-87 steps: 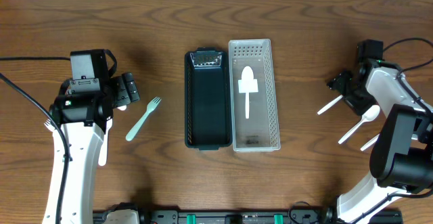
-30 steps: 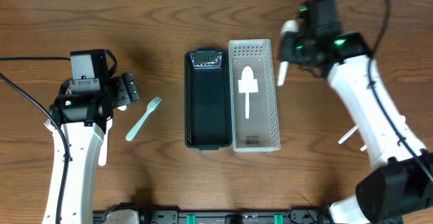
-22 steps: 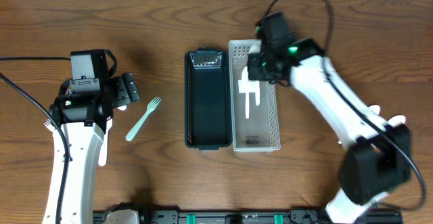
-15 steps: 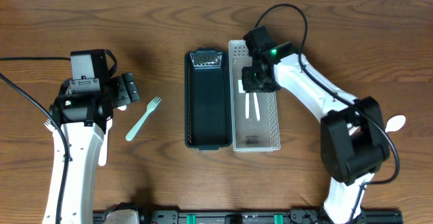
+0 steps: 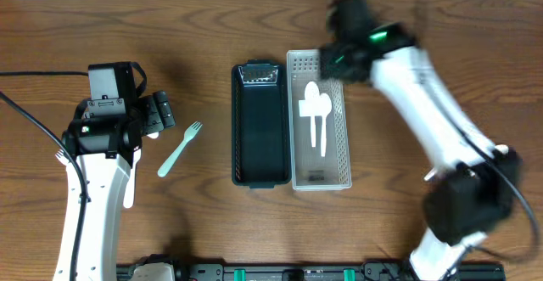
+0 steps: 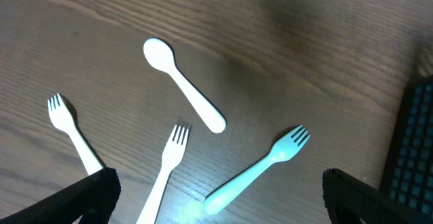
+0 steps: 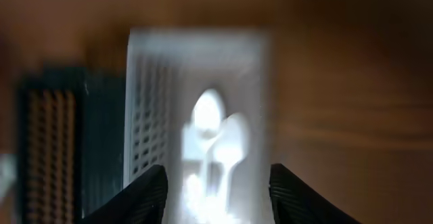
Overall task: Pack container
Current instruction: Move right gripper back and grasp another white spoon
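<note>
A clear perforated container (image 5: 341, 120) stands at the table's middle with two white spoons (image 5: 318, 111) lying in it; it shows blurred in the right wrist view (image 7: 155, 116), spoons (image 7: 220, 139) inside. A dark container (image 5: 257, 137) stands beside it on the left. My right gripper (image 5: 339, 56) is open and empty above the clear container's far end, its fingers (image 7: 216, 197) apart. A teal fork (image 5: 179, 148) lies left of the dark container; it shows in the left wrist view as a teal fork (image 6: 257, 173). My left gripper (image 5: 157, 115) is open and empty.
In the left wrist view a white spoon (image 6: 184, 94) and two white forks (image 6: 71, 132) (image 6: 166, 170) lie on the wood. The dark container's corner (image 6: 413, 149) shows at the right edge. The right arm (image 5: 433, 137) spans the right side of the table.
My right arm carried a white spoon from the far right to the clear container, let it go beside the first spoon, and has now drawn back toward the container's far end. The left arm has not moved.
</note>
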